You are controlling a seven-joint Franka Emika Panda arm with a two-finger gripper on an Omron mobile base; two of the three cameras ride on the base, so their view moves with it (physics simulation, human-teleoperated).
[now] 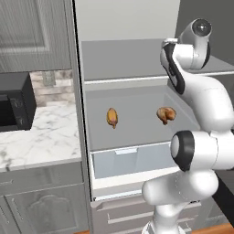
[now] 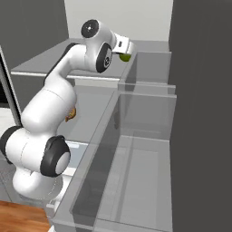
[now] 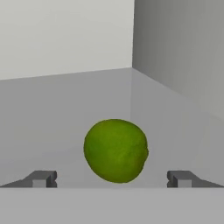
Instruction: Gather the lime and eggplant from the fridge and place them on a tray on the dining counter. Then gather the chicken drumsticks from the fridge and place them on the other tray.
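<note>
Straddling the lime, the pincer gapes wide; two drumsticks, apparently, lie below.

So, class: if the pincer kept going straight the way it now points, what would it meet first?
Most likely the lime, lying between the open pincer's tips on the fridge shelf; the gap to it is unclear.

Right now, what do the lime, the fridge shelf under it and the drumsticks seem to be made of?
Lime: matte, dimpled green rind, looks like real fruit. Fridge shelf: smooth flat grey, likely plastic or painted metal; unclear. Drumsticks: browned, slightly glossy skin, seemingly cooked meat.
</note>
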